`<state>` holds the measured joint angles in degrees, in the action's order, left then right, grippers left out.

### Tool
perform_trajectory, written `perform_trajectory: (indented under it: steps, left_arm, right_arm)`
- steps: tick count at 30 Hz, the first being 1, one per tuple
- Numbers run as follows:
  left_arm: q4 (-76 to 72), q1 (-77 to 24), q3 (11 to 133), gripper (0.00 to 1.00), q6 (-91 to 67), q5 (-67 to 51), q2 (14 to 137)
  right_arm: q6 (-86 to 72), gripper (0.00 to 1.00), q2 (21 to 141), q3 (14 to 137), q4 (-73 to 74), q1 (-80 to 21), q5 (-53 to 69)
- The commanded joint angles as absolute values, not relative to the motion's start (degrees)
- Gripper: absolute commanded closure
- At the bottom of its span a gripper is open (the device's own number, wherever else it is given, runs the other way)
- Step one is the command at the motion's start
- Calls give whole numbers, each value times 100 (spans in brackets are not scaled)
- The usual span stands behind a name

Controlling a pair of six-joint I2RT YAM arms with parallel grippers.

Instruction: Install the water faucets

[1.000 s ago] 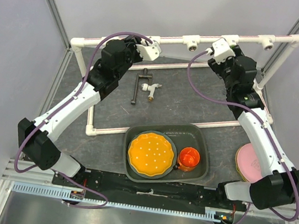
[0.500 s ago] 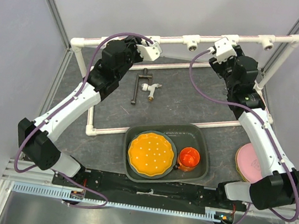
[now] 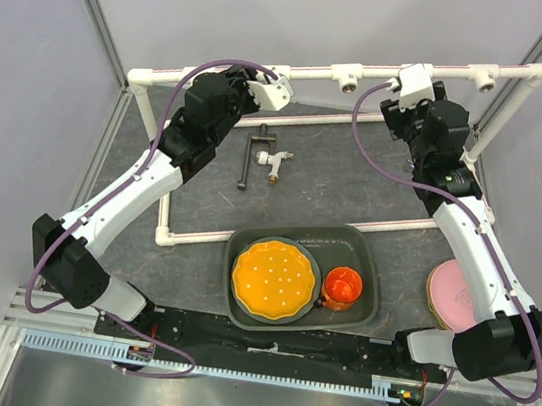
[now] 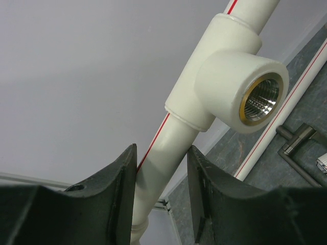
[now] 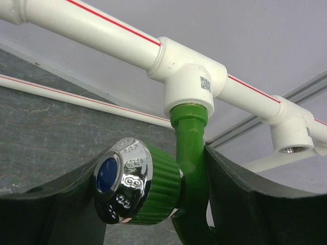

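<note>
Wall [image 3: 307, 16] close behind pipe frame [image 4: 214, 76]; left jaws tight on it (right jaws: green faucet [image 5: 190, 138]).

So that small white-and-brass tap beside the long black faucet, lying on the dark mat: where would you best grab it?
Probably by the stubby white-and-brass body of the tap, coming straight down from above. It lies flat on the dark mat with the black faucet close on its left, so fingers have less room there. The thin black handle looks likelier to slip or twist.
</note>
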<state>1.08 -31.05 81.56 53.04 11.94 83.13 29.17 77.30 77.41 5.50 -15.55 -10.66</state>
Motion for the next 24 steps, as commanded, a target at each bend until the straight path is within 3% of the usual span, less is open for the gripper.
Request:
perform_trajectory:
  steps: [1, 5, 6, 7, 8, 10, 11, 14, 17, 24]
  left_arm:
    - [624, -3419, 7980, 98, 4975, 650, 8350]
    - [633, -3428, 7981, 98, 4975, 642, 8323]
    - [624, -3428, 7980, 98, 4966, 633, 8332]
    - [624, -3436, 7989, 98, 4966, 633, 8332]
    - [633, -3428, 7981, 98, 4966, 633, 8332]
    - [607, -3428, 7972, 98, 4975, 615, 8332]
    - [606, -3428, 7972, 98, 4957, 607, 8341]
    - [598, -3437, 7980, 98, 4948, 606, 8358]
    - [598, -3445, 7980, 98, 4948, 615, 8376]
    - [589, -3463, 7989, 98, 4948, 642, 8358]
  right_arm:
    - [440, 100, 7576, 8051, 53, -1582, -1178]
    - [711, 99, 7471, 8033, 44, -1573, -802]
    - [799, 92, 7392, 8007, 44, -1573, -704]
    - [965, 78, 7366, 7998, 44, -1582, -616]
    - [1028, 53, 7313, 7981, 70, -1573, -511]
    - [1151, 39, 7207, 7998, 210, -1573, -457]
    - [1264, 26, 7172, 8015, 263, -1573, -440]
    - [1345, 11, 6970, 7998, 395, -1565, -387]
    - [1345, 2, 6733, 7954, 475, -1573, -317]
    - [1196, 2, 6101, 7796, 659, -1573, -114]
